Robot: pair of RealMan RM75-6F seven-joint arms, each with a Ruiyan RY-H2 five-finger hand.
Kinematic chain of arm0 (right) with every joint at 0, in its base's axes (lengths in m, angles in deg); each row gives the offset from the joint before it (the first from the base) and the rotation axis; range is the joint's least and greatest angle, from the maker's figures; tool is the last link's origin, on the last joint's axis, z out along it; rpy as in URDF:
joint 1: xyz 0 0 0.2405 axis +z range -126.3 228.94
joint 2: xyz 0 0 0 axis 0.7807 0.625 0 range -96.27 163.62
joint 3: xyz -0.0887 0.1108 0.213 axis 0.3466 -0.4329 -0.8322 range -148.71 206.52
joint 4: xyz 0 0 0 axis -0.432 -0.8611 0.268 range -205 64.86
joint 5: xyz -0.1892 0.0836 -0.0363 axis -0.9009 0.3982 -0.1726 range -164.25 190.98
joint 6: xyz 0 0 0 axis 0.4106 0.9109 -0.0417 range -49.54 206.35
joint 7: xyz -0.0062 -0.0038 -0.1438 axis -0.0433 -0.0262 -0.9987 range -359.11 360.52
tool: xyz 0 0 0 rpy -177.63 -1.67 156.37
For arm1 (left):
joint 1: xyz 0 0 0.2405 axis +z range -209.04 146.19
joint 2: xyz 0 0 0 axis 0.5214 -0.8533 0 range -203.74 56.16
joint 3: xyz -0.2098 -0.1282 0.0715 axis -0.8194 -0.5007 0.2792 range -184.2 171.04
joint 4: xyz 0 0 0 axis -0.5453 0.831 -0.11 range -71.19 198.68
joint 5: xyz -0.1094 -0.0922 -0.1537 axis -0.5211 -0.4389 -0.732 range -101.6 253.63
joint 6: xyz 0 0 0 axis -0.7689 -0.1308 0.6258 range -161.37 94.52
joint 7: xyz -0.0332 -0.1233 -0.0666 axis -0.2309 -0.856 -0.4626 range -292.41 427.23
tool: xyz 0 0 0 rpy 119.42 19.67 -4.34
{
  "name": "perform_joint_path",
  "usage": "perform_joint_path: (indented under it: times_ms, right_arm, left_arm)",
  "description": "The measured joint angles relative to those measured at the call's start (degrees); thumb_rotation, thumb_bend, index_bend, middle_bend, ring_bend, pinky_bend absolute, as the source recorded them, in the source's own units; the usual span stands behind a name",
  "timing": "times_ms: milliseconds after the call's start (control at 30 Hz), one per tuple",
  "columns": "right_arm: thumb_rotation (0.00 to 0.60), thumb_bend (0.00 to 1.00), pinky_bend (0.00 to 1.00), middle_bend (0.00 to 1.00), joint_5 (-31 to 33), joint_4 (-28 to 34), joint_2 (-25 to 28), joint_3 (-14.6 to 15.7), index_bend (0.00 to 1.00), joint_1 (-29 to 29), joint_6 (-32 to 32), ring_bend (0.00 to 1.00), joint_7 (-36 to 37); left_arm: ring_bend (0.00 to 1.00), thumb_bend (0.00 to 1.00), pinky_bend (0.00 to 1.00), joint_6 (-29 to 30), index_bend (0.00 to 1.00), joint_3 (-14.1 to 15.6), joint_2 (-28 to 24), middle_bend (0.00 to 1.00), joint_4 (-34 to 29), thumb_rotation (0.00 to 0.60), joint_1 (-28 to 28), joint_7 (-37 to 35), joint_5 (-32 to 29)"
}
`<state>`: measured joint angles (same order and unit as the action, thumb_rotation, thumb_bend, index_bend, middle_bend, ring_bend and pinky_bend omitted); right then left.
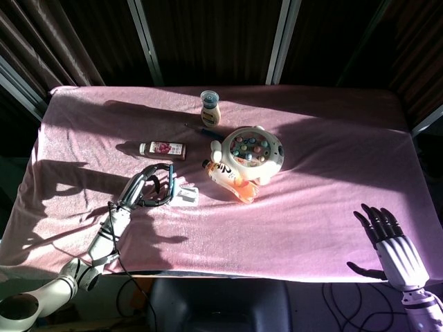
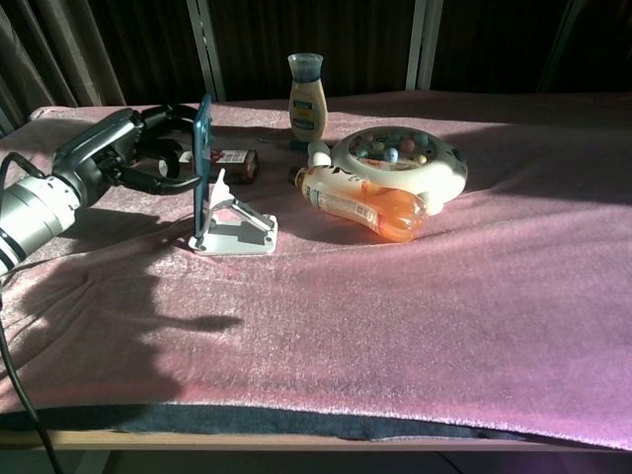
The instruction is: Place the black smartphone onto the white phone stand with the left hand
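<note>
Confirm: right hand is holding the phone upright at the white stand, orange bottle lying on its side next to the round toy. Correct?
Wrong hand. The left hand holds the smartphone upright at the phone stand; the chest view shows it. The right hand is empty at the table edge. The orange bottle does lie beside the round toy.

My left hand (image 2: 118, 158) holds smartphone (image 2: 202, 163) upright, lower edge at left end of phone stand (image 2: 237, 225). Small bottle (image 2: 232, 161) lies behind stand. Juice bottle (image 2: 360, 202) lies right of stand, before toy (image 2: 395, 163). Sauce bottle (image 2: 306, 97) stands behind. My right hand (image 1: 394, 245) sits far right, off table (image 1: 332, 207).
</note>
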<state>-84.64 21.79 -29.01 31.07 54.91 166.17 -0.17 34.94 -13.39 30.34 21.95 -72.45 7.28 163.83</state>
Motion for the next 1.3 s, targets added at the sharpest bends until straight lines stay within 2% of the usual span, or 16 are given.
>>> perform_joint_path:
  times_ms: [467,667,733,800,933,1133,1300]
  right_arm:
    - [0.600,0.19,0.00,0.00,-0.1,-0.2,0.0,0.0,0.00,-0.1,0.3,0.00,0.4]
    - [0.600,0.19,0.00,0.00,-0.2,-0.1,0.0,0.0,0.00,-0.2,0.5,0.00,0.4]
    - [0.600,0.19,0.00,0.00,-0.2,-0.1,0.0,0.0,0.00,-0.2,0.5,0.00,0.4]
    - [0.600,0.19,0.00,0.00,-0.2,-0.2,0.0,0.0,0.00,-0.2,0.5,0.00,0.4]
    - [0.600,0.19,0.00,0.00,-0.1,-0.1,0.1,-0.1,0.00,-0.2,0.6,0.00,0.6]
    - [0.600,0.19,0.00,0.00,0.1,0.0,0.2,-0.1,0.00,-0.1,0.5,0.00,0.7]
    - [0.600,0.19,0.00,0.00,-0.1,-0.1,0.2,-0.1,0.00,-0.2,0.7,0.00,0.8]
  left_arm:
    - [0.63,0.33,0.16,-1.3,0.87,1.0,1.1,1.00,2.1,0.600,-0.1,-0.5,-0.2]
    - [0.60,0.33,0.16,-1.3,0.80,1.1,1.2,0.95,2.2,0.600,-0.2,-0.5,-0.2]
    - [0.57,0.33,0.16,-1.3,0.74,1.1,1.1,0.92,2.2,0.600,-0.2,-0.6,-0.2]
    - [0.54,0.33,0.15,-1.4,0.65,1.2,1.1,0.88,2.2,0.600,-0.3,-0.6,-0.2]
    - [0.48,0.31,0.13,-1.7,0.56,1.5,1.0,0.78,2.5,0.600,-0.4,-0.7,0.0]
    - [0.39,0.30,0.10,-1.4,0.46,2.0,0.9,0.54,2.7,0.600,-0.5,-1.6,0.6]
    - [0.32,0.28,0.08,-2.0,0.33,2.2,0.3,0.35,2.0,0.600,-0.6,-1.9,0.5]
